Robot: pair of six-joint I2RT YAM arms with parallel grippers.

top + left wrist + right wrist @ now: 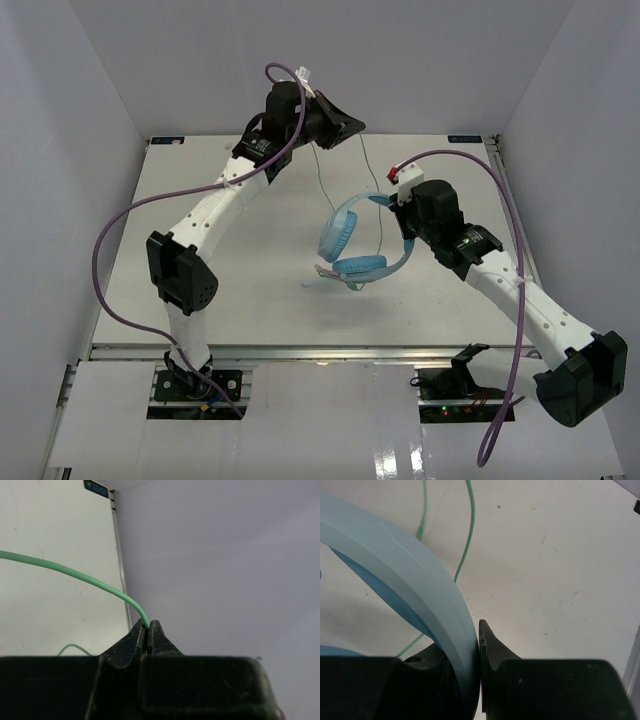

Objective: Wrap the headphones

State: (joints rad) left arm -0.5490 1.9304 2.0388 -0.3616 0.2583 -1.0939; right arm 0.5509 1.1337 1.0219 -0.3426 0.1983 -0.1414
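The light blue headphones (355,250) are near the middle of the table, their two padded earcups to the left of my right gripper (400,212). That gripper is shut on the headband (420,575), which fills the gap between its fingers. The thin pale green cable (371,165) runs from the headphones up toward the back of the table. There my left gripper (348,126) is raised and shut on it. In the left wrist view the cable (75,572) arcs in from the left and ends pinched at the fingertips of the left gripper (148,625). The plug is not in view.
White walls enclose the table (230,280) on the left, back and right; the left gripper is close to the back wall (225,555). Thick purple robot-arm cables (105,250) loop beside both arms. A second strand of the green cable (422,510) hangs in the air behind the headband.
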